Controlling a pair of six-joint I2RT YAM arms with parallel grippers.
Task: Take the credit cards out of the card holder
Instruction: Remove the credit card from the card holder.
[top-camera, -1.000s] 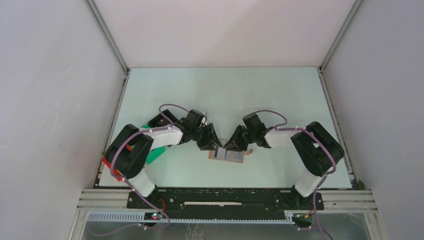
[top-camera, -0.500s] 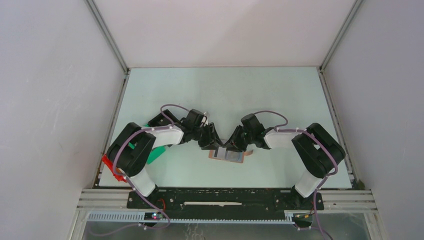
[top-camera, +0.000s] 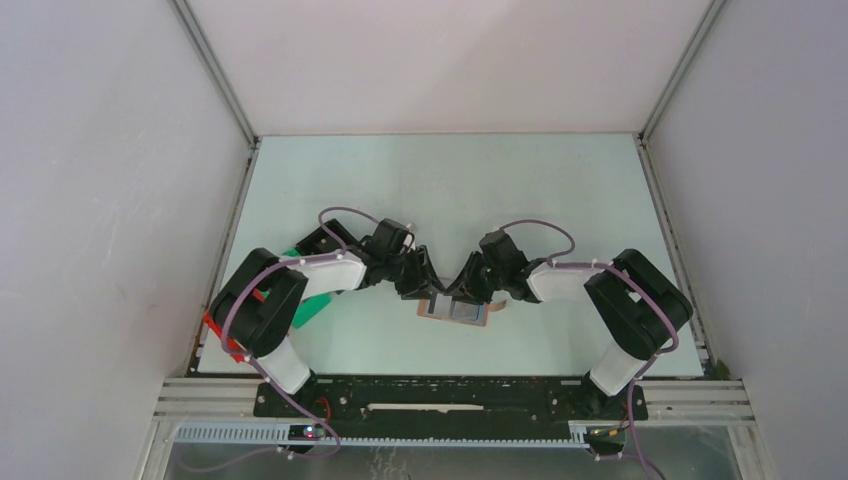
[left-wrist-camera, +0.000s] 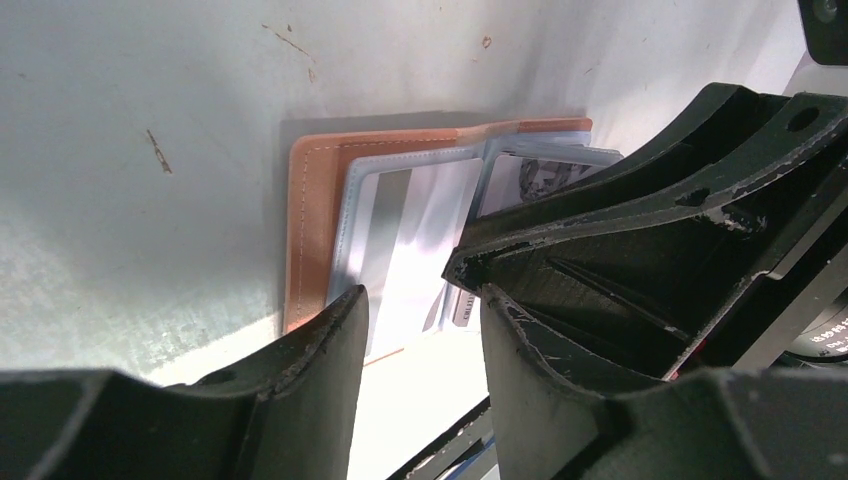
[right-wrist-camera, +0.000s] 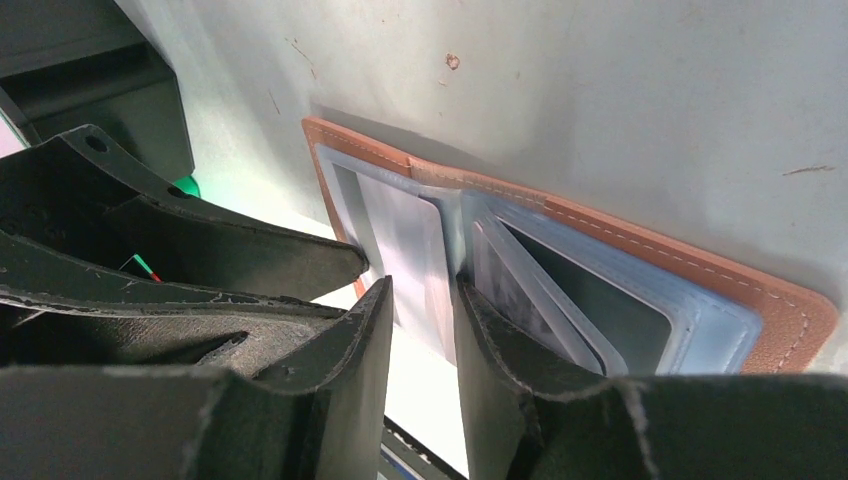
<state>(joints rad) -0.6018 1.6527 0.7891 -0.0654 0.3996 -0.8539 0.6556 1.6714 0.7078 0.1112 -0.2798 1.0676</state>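
Note:
The tan card holder (top-camera: 456, 310) lies open on the table between my two grippers. In the left wrist view its tan edge (left-wrist-camera: 305, 230) frames clear sleeves; a pale card (left-wrist-camera: 400, 235) sits in one and a printed card (left-wrist-camera: 540, 175) in another. In the right wrist view the holder (right-wrist-camera: 700, 265) shows a pale card (right-wrist-camera: 405, 235) and a dark card (right-wrist-camera: 600, 300) in stacked sleeves. My left gripper (left-wrist-camera: 420, 300) is open, tips at the holder's near edge. My right gripper (right-wrist-camera: 420, 290) is open, its narrow gap over the pale sleeve. The two grippers nearly touch.
A green bin (top-camera: 312, 306) and a red item (top-camera: 222, 335) lie under my left arm at the table's left edge. Enclosure walls stand left, right and behind. The metal frame rail (top-camera: 450, 385) runs along the near edge.
My right gripper has opened slightly wider over the holder. The left gripper and the holder have barely moved.

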